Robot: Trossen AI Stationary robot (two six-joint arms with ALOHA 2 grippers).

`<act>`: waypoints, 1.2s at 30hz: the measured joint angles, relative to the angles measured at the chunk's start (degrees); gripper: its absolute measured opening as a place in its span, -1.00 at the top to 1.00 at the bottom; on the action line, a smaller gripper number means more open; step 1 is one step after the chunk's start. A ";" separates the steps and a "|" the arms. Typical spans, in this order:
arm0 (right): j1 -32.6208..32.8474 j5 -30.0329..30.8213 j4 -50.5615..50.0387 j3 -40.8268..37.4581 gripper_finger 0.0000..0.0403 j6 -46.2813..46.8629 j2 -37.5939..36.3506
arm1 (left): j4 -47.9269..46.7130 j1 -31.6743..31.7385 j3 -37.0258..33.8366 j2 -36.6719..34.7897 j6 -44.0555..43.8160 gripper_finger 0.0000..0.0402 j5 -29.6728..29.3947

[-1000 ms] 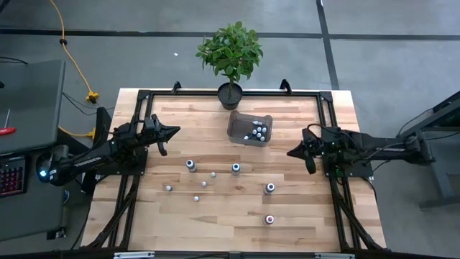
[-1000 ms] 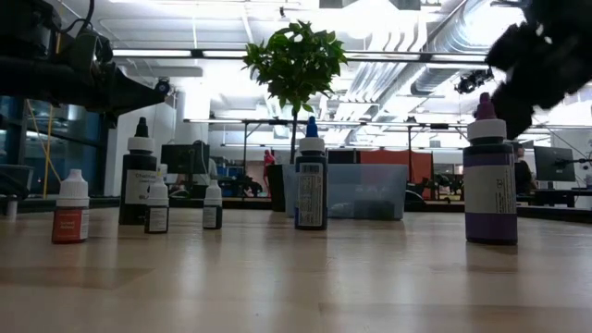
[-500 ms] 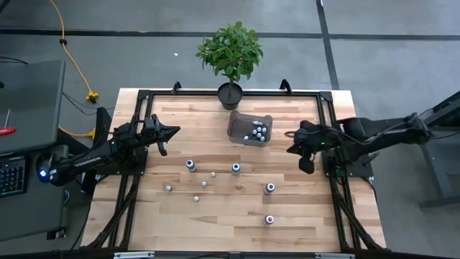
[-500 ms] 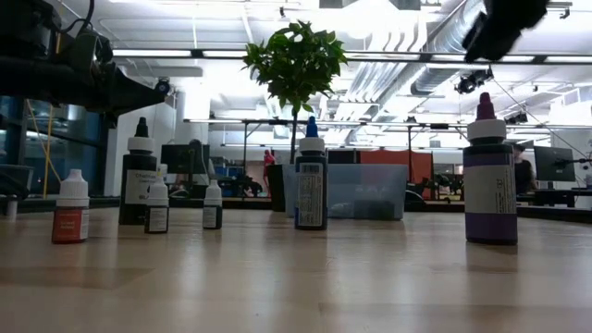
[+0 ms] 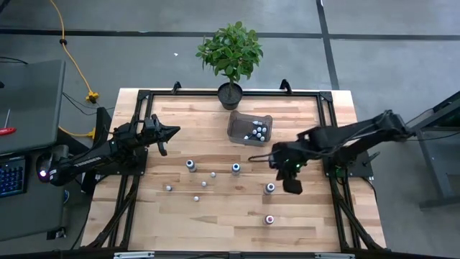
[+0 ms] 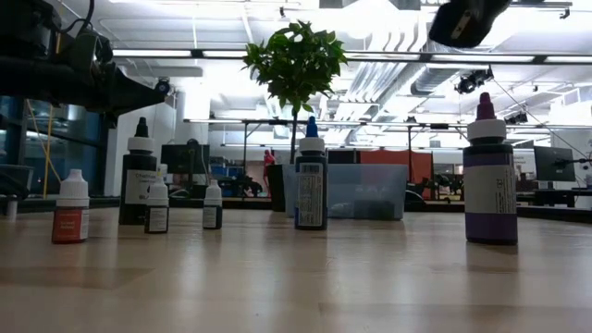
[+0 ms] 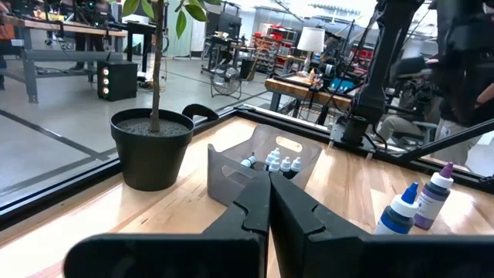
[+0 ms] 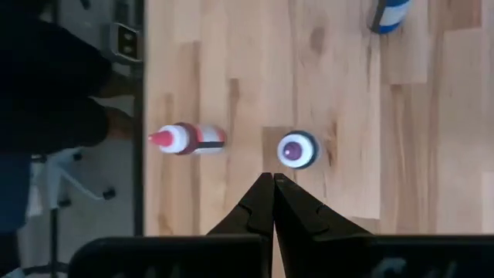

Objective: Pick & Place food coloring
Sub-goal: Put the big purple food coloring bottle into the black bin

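Several tiny food coloring bottles stand upright on their bases on the wooden table: a purple-capped one (image 5: 269, 188) (image 8: 297, 150), a red-capped one (image 5: 269, 219) (image 8: 187, 139), a blue-capped one (image 5: 236, 168) and smaller whitish-capped ones (image 5: 204, 184). More bottles sit inside the clear bin (image 5: 241, 134) (image 7: 231, 174). My right gripper (image 5: 282, 167) (image 8: 272, 179) hangs high above the table, pointing down, shut, above the purple-capped bottle and clear of it. My left gripper (image 5: 175, 132) (image 7: 270, 181) waits shut near the table's left side.
A potted plant (image 5: 230, 54) stands at the table's far edge, just behind the bin. A black frame (image 5: 144, 97) runs round the tabletop. In the low view the right gripper (image 6: 467, 18) shows at the top, well above the bottles. Bare wood lies along the near edge.
My right arm has swung from the table's right edge toward the middle and tipped its gripper downward, ending above the purple-capped bottle. It has stayed shut. No bottle has moved.
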 joint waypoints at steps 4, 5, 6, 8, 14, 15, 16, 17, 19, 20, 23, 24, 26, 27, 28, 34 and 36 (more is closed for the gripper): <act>2.20 2.03 0.92 0.08 0.95 -0.50 3.11 | 0.00 0.02 0.00 -0.02 0.02 1.00 0.00; 2.78 2.82 1.49 0.08 0.92 -0.24 3.67 | 0.00 0.00 0.00 -0.01 0.02 1.00 0.00; 3.33 3.83 2.01 0.09 0.88 0.17 4.25 | 0.00 0.02 0.00 0.00 0.02 1.00 0.00; 4.29 5.22 2.82 0.11 0.78 0.46 5.22 | 0.00 0.01 0.00 -0.01 0.02 1.00 0.00; 6.22 9.72 3.06 0.11 0.39 2.03 6.71 | 0.00 0.01 0.00 -0.01 0.02 1.00 0.00; 6.51 10.12 2.99 0.11 0.33 1.99 6.91 | 0.00 0.01 0.00 0.00 0.00 1.00 0.00; 6.86 10.64 2.77 0.11 0.27 1.99 7.09 | 0.00 0.00 0.00 -0.02 0.02 1.00 0.00; 7.19 11.07 2.62 0.11 0.21 2.13 7.16 | 0.00 0.00 0.00 -0.01 0.02 1.00 0.00; 7.82 11.98 2.70 0.12 0.11 2.84 7.43 | 0.00 0.00 0.00 -0.02 0.01 1.00 0.00; 8.02 12.34 2.70 0.15 0.07 3.29 7.60 | 0.00 0.02 0.00 -0.02 0.00 1.00 0.00; 8.38 12.66 2.63 0.15 -0.01 3.63 8.76 | -0.02 0.00 0.00 0.00 0.02 1.00 0.00; 8.36 12.67 2.61 0.15 -0.02 3.64 9.24 | 0.00 0.02 0.00 0.00 0.00 1.00 0.00; 8.34 12.60 2.64 0.15 -0.04 3.98 10.44 | 0.00 0.00 0.00 -0.01 0.01 1.00 0.00; 8.33 12.44 2.60 0.13 -0.04 4.16 11.11 | 0.00 0.01 0.00 0.00 0.01 1.00 0.00; 8.31 12.42 2.60 0.09 -0.04 4.48 11.71 | 0.00 0.01 0.00 -0.01 0.01 1.00 0.00; 7.98 12.85 1.73 -0.09 -0.05 6.35 13.75 | 0.00 0.02 0.00 0.00 0.00 1.00 0.00; 7.79 12.32 2.51 -0.96 -0.05 7.81 14.07 | 0.00 0.00 0.00 -0.01 0.01 1.00 0.00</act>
